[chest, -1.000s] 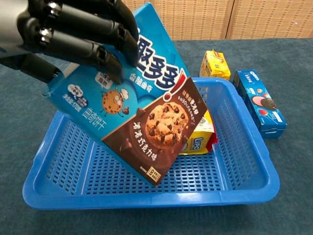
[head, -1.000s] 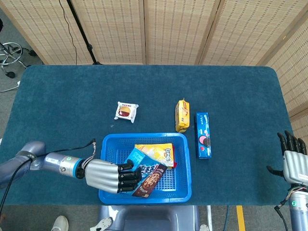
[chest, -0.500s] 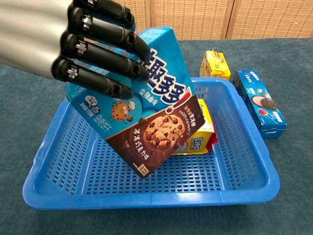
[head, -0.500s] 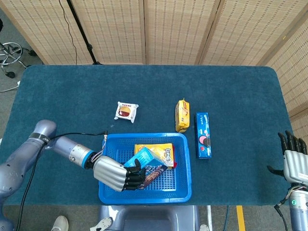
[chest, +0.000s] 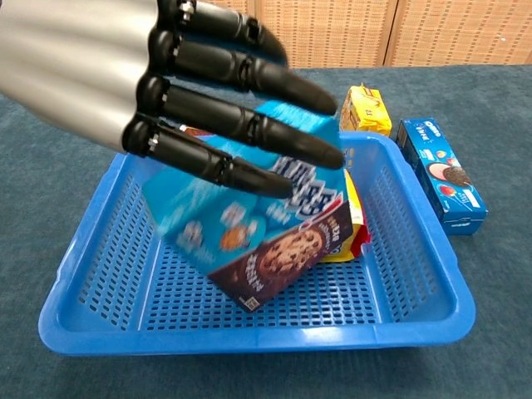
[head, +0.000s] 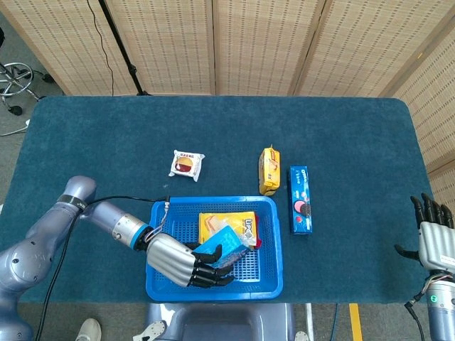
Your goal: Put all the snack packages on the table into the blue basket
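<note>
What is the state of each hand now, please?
Left hand: open, fingers spread above the cookie box in the blue basket.
Right hand: open, holds nothing.

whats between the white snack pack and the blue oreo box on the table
The yellow snack pack stands between the white snack pack and the blue oreo box, close beside the box; the rest is bare table. The head view shows it.
</note>
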Controlling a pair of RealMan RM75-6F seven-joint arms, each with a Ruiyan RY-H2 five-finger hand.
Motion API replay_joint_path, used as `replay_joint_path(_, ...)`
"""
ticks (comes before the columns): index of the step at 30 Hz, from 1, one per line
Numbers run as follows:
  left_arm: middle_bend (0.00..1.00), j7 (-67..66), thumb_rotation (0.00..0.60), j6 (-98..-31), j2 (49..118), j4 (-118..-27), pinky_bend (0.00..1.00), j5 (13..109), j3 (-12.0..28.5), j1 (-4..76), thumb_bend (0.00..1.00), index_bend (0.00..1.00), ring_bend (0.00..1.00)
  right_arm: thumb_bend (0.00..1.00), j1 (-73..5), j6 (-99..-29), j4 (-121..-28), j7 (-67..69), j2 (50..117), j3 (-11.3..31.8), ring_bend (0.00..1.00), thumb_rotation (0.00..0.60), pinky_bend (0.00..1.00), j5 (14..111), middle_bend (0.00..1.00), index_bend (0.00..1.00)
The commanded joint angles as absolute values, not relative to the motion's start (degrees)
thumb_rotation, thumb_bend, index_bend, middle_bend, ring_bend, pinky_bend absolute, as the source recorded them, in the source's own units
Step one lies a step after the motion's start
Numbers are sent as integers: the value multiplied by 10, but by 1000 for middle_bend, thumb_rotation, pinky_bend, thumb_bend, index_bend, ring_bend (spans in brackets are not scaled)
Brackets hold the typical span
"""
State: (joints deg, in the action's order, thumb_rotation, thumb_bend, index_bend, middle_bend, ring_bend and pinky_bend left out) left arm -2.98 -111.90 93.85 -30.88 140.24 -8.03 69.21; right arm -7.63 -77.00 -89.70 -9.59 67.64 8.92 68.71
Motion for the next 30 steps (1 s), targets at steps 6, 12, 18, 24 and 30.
replay_joint_path(6,0,0,600,-1124,925,-314,214,1323,-65,673,0,0,0,0,-77,-768,-902,-100,675,88,0,600,0,686,0,0)
replay_joint_path(12,0,94,600,-1045,898,-314,214,1185,-22,628,0,0,0,0,-78,-765,-903,-101,674,86,0,600,0,685,0,0)
replay_joint_path(18,0,147,600,-846,846,-373,220,1078,-21,590,0,0,0,0,-79,-764,-907,-103,674,84,0,600,0,688,0,0)
replay_joint_path(24,0,156,600,-621,776,-542,222,957,-11,578,0,0,0,0,-82,-758,-911,-107,674,81,0,600,0,689,0,0)
replay_joint_path(30,0,171,600,-478,777,-616,205,866,12,591,0,0,0,0,-85,-754,-916,-113,674,77,0,600,0,692,0,0)
